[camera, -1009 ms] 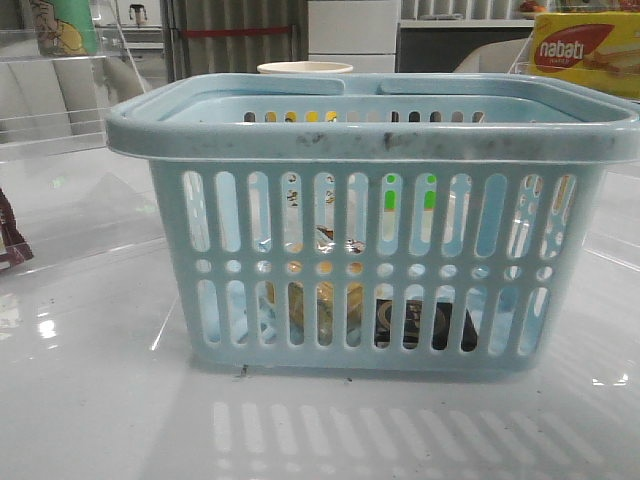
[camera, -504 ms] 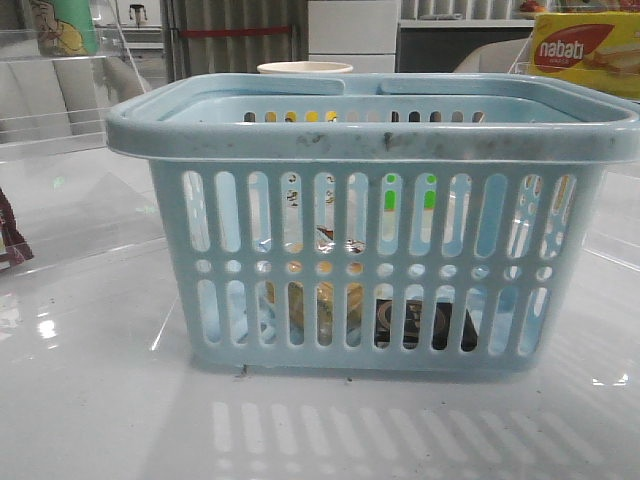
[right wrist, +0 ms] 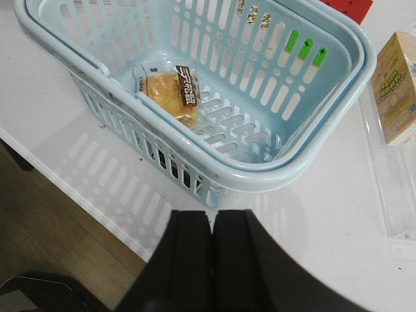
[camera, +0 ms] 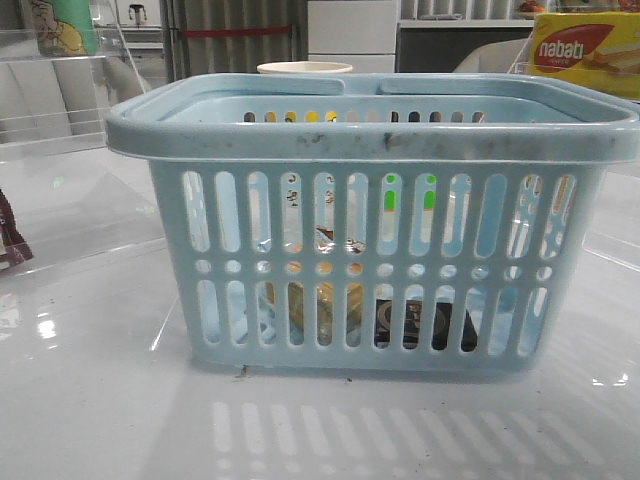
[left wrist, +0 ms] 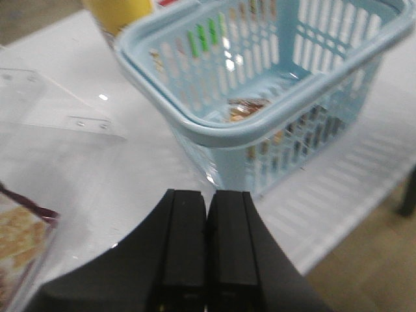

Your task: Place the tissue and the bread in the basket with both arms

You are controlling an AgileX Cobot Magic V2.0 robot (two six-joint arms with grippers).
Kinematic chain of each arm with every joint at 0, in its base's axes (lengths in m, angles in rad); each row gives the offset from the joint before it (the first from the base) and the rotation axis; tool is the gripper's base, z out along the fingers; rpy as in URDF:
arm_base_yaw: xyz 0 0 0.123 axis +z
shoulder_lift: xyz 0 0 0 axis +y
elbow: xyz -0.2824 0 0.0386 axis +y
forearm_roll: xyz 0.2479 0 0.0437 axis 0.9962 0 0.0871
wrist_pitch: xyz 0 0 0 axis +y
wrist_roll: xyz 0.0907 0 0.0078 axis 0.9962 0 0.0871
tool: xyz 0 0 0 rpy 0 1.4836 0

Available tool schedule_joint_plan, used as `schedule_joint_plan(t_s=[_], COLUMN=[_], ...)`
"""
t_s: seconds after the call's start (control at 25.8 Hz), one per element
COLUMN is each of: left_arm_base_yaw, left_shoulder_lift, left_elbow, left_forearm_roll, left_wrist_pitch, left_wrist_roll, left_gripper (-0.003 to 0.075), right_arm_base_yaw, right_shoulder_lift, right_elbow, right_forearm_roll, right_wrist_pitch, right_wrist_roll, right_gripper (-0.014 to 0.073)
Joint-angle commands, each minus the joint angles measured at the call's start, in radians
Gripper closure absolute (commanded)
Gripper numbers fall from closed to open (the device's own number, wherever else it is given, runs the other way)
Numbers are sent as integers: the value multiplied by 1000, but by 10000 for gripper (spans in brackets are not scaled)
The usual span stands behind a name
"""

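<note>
Right wrist view: my right gripper (right wrist: 211, 260), fingers pressed together, hovers outside the basket (right wrist: 312, 159) rim; bread (right wrist: 172, 91) and tissue (camera: 425, 325) lie inside.

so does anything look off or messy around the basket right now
Nothing stands out. The basket sits upright on the table, its rim scuffed with dark marks. The bread lies flat inside in its wrapper, and the tissue shows dark through the lower slots. Nothing has spilled.
</note>
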Motion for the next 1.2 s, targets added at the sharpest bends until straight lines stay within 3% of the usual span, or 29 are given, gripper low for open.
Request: schedule_joint_plan(t_s=[0.0,0.27,0.35,0.54,0.66,1.16], left_arm_base_yaw=[123,329,344,344,354,385], left_shoulder_lift=[-108,-315,-338,-424,-456,-491], left_elbow=[82,335,432,629,724,721], left_forearm_roll=[7,-16,-4,192,207,192], left_wrist_pitch=[-210,-332,-459,-673,-792,-798], left_wrist_roll=[-7,-9,-32,-299,-316,-318], left_gripper=[629,629,629,629,629,629], right_arm_base_yaw=[0,0,0,0,0,0], right_shoulder_lift=[1,1,1,1,1,1], right_elbow=[-24,-24,-24,-24,-24,-24], right_forearm_roll=[-8,-8,-8,-8,-8,-8], right_wrist_pitch=[-65,-65,-65,-65,-65,-61], right_wrist_roll=[-6,-6,-6,-6,-6,-6], right_gripper=[536,536,536,536,536,536])
